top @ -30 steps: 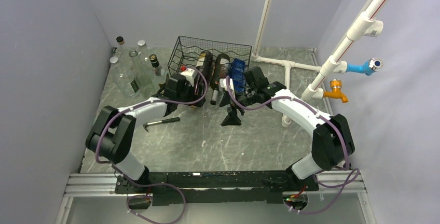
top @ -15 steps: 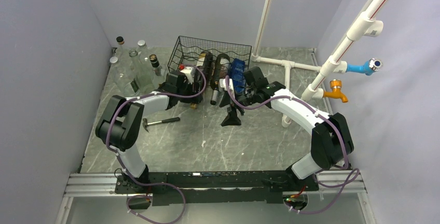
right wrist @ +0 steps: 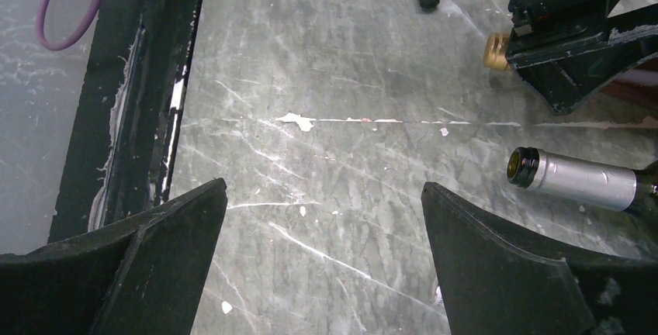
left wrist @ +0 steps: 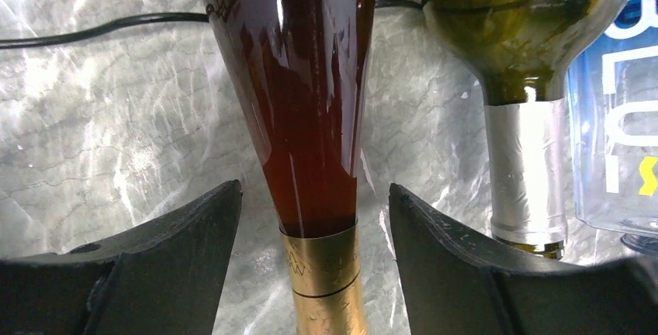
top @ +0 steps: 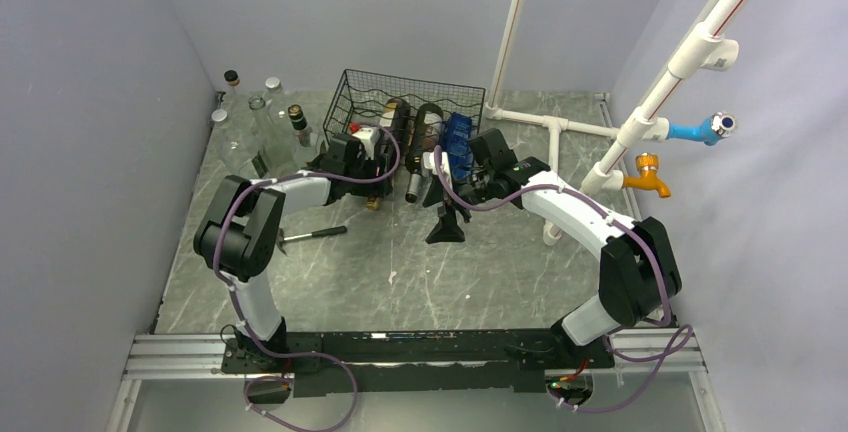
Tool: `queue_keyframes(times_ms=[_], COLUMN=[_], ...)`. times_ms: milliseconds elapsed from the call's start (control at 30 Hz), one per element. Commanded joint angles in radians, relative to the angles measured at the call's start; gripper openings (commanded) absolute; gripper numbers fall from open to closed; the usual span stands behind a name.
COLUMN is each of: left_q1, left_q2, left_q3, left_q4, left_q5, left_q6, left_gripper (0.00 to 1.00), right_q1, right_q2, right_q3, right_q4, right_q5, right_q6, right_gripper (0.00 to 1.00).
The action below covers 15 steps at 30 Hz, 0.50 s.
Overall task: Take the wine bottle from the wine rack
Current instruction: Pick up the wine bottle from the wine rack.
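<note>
The left end effector (left wrist: 314, 189) is being pushed further toward 12 o'clock, released, straddling the neck of the amber glass wine bottle (left wrist: 299, 79) lying in the black wire-mesh wine rack (top: 410, 85), ready for clamping; the right end effector (right wrist: 324, 191) is being held agape, idle.

Overhead view spans the table (top: 400, 272); close wrist views share the wine bottle (left wrist: 310, 118).

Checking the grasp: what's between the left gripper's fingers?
The neck of the dark red wine bottle, at its gold foil, clear of both fingers. The left wrist view shows it.
</note>
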Motion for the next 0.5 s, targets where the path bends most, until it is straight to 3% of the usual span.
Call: queue_keyframes(times_ms=[0,467], left_q1=[0.002,0.002], left_q2=[0.025,0.082], left_q3=[0.042,0.063], left_q4=[-0.002,-0.014], left_q5=[0.030,0.045], left_q6=[-0.016,-0.027], left_gripper=[0.74,0.65], right_q1=[-0.005,-0.005], right_q2=[0.006,0.012], right_q3=[0.037,0.040], right_q4=[0.017,0.010], right_q5=[-0.020,-0.020], right_q6=[-0.001,-0.009], right_gripper=[1.00,1.00])
